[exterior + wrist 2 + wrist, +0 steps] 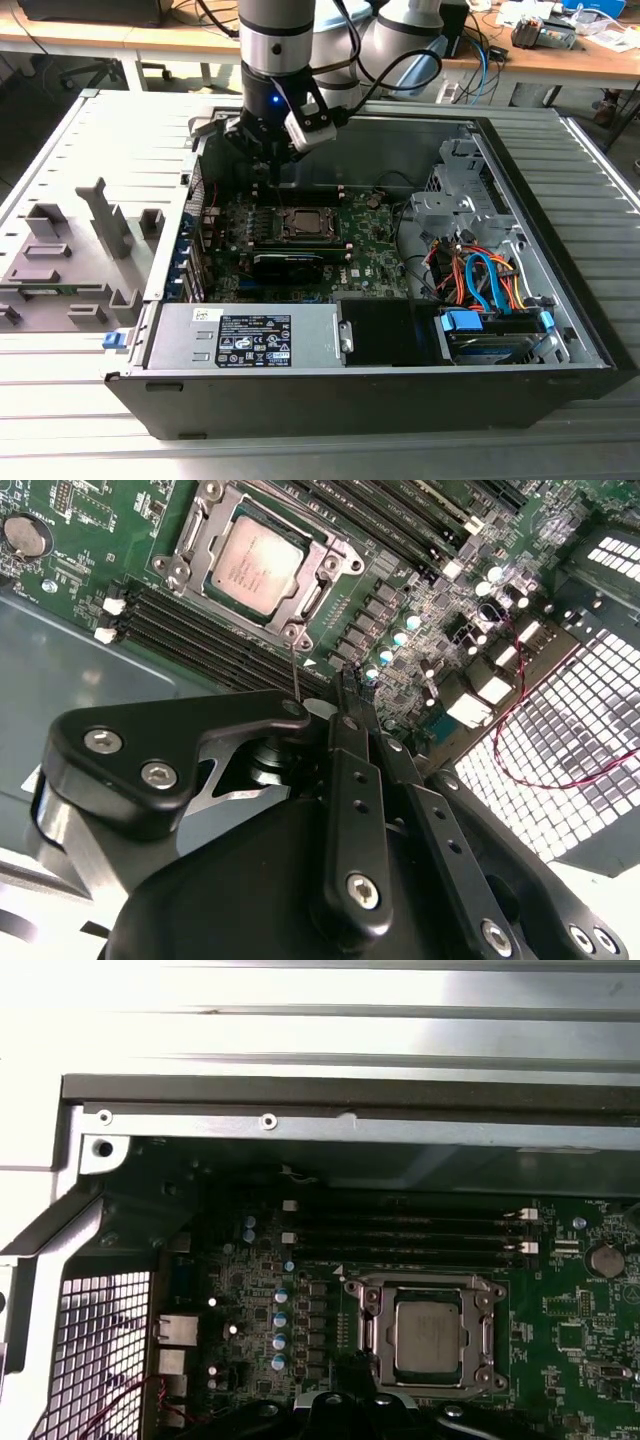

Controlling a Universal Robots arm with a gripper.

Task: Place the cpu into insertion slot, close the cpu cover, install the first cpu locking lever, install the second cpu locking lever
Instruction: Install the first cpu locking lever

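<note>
We see the cpu (257, 566) seated in the insertion slot (378, 1332) under the closed cpu cover (196, 530), tool (345, 695) pinched narrow and empty nearby, so a misaligned descent risks scraping the motherboard (120, 540).

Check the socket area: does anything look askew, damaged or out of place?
Nothing stands out. The cpu lies flat and square within the cpu cover, which is closed over it; the surrounding board shows no damage.
</note>
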